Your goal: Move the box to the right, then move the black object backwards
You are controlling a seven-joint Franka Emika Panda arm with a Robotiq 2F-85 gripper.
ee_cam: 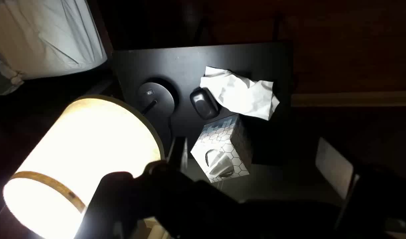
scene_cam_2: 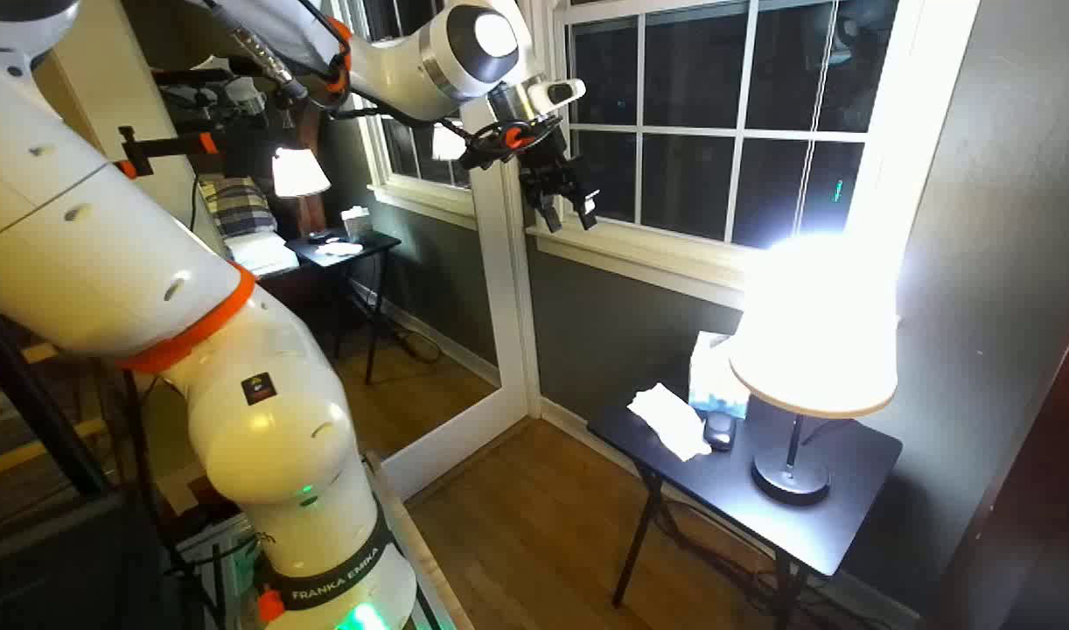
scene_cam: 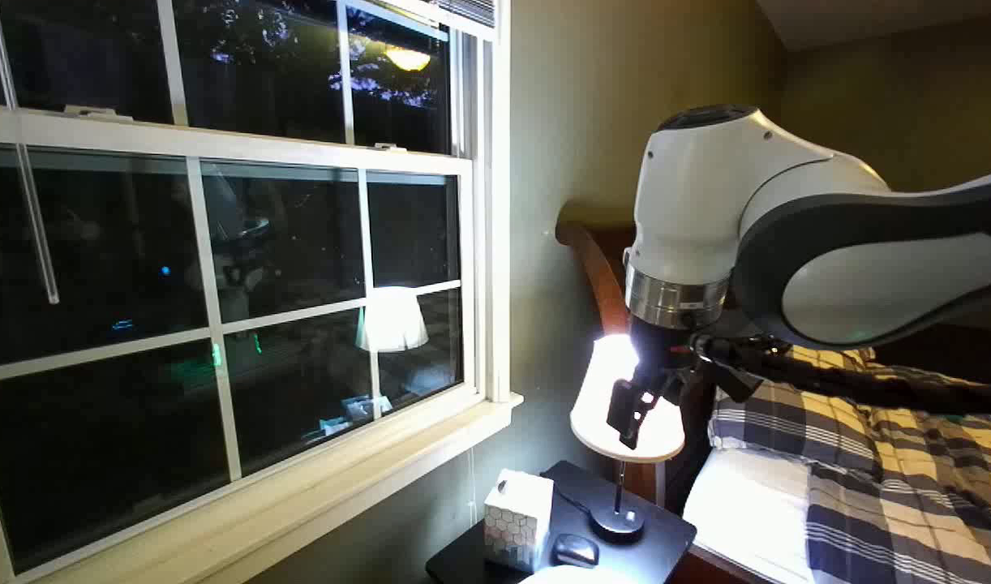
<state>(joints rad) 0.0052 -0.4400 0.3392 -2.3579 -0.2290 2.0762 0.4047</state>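
Note:
The box (ee_cam: 219, 142) is a whitish tissue box with a hexagon pattern and a tissue in its top opening. It stands on the small black table (ee_cam: 176, 59) and shows in both exterior views (scene_cam: 518, 519) (scene_cam_2: 714, 376). The black object (ee_cam: 204, 103), small and rounded, lies beside the box on the table; it also shows in both exterior views (scene_cam: 577, 550) (scene_cam_2: 720, 430). My gripper (scene_cam_2: 571, 219) is high above table level, its fingers wide apart with nothing between them. In the wrist view the fingers (ee_cam: 256, 159) frame the box from well above.
A lit lamp (scene_cam_2: 814, 324) stands on the table near the box, its shade (ee_cam: 100, 139) close to a finger in the wrist view. A crumpled white sheet (ee_cam: 243, 94) touches the black object. A window sill (scene_cam: 382, 470) runs behind; a bed (scene_cam: 787, 478) is beside the table.

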